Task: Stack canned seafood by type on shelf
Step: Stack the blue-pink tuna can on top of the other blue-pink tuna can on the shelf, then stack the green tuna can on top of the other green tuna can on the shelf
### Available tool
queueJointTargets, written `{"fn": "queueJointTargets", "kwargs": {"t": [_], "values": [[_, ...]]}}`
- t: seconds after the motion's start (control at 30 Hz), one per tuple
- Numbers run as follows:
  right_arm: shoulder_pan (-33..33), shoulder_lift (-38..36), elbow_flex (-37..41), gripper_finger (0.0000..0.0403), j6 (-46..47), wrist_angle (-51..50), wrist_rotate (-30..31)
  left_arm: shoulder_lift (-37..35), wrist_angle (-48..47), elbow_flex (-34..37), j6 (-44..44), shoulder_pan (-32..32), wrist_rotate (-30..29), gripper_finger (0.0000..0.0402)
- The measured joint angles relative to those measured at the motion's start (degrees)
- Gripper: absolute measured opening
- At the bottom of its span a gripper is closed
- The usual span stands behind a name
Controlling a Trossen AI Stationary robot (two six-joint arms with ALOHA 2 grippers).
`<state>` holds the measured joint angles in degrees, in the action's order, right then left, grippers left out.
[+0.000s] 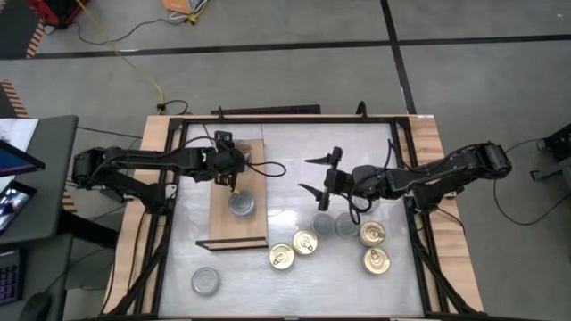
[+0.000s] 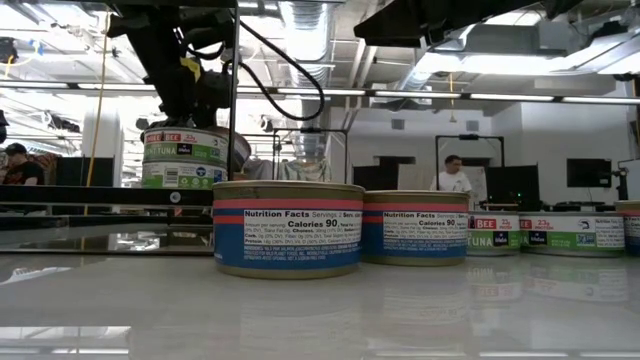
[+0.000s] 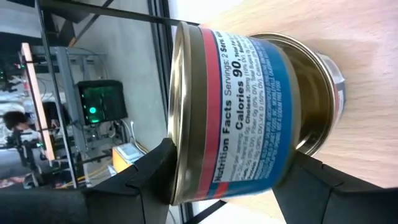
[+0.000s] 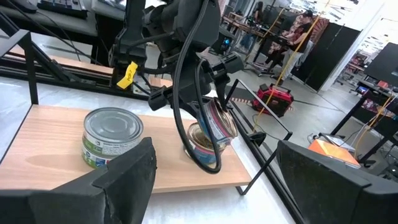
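At centre-left of the high view, the left gripper point(image 3: 227, 180) clamps a gold-rimmed tin point(image 3: 249, 112), tilted above the shelf point(image 1: 223, 214) beside a silver-topped stack point(image 1: 241, 204). Its blue label with a red band reads "Nutrition Facts, Calories 90"; the stack's green labels read "TUNA". The right gripper point(image 1: 317, 175) hangs wide open, holding nothing, above the loose tins point(image 1: 339, 239) at lower right.

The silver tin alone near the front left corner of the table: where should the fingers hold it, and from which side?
Grip the silver tin across its round side wall, coming straight down from above. It lies flat, lid up, with free space all around it, so fingers fit on both sides.
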<state>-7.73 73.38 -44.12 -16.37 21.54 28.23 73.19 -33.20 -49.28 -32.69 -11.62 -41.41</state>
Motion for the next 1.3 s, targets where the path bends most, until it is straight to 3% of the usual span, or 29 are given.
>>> {"fn": "queueJointTargets", "kwargs": {"t": [0.33, 0.67, 0.9, 1.07, 1.3], "values": [[0.00, 0.00, 0.00, 0.0361, -0.10, -0.15, 0.02, 0.00, -3.48, -0.04, 0.49, 0.00, 1.05, 0.0233], [0.00, 0.00, 0.00, 0.0361, -0.06, -0.13, 0.01, 0.00, -5.11, -0.04, 0.53, 0.08, 1.66, 0.0309], [0.00, 0.00, 0.00, 0.0361, -0.03, -0.30, 0.02, 0.00, -5.87, -0.04, 2.30, 0.63, -0.36, 0.0317], [0.00, 0.00, 0.00, 0.0361, 0.76, -1.42, 0.03, 0.04, -16.61, -2.27, 5.79, 1.94, -4.02, 0.0316], [0.76, 0.01, 0.00, 0.0361, 1.03, -1.86, 0.04, 0.02, -37.56, -14.31, 20.52, 7.84, -10.10, 0.0315]]}}
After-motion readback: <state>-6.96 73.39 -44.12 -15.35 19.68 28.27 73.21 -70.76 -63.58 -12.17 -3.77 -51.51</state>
